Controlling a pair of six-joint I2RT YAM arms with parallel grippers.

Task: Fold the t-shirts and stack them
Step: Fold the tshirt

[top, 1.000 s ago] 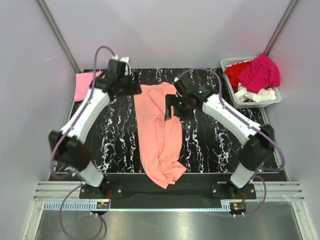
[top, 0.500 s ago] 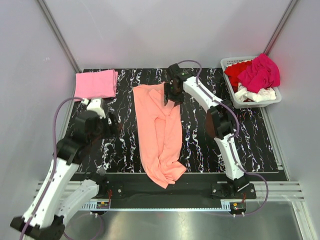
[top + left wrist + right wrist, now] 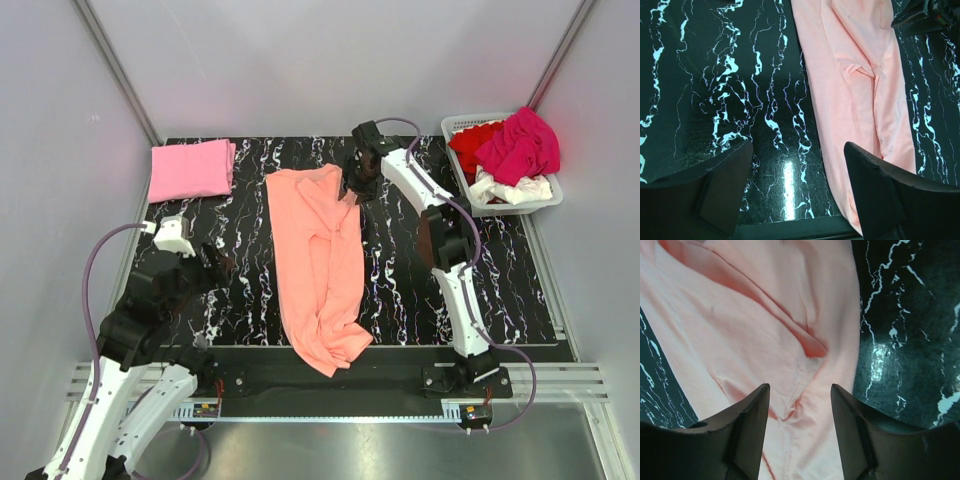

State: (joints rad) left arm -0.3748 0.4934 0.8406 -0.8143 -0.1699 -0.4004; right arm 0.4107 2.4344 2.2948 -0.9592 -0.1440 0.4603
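Observation:
A salmon-orange t-shirt (image 3: pixel 320 265) lies lengthwise down the middle of the black marbled table, folded narrow, its near end over the front edge. A folded light pink t-shirt (image 3: pixel 190 169) lies at the back left. My right gripper (image 3: pixel 357 188) is open, low over the salmon shirt's far right sleeve fold (image 3: pixel 800 365). My left gripper (image 3: pixel 205 262) is open and empty over bare table left of the shirt (image 3: pixel 860 90); the right gripper shows at the top right of its view.
A white slatted basket (image 3: pixel 545 200) at the back right holds magenta (image 3: pixel 520 145), red (image 3: pixel 472 140) and white (image 3: pixel 515 190) shirts. Grey walls enclose the table (image 3: pixel 240 290); a metal rail runs along its near edge.
My left arm has drawn back from the far left of the table to the near left. My right gripper has shifted from the shirt's middle right to its far right corner.

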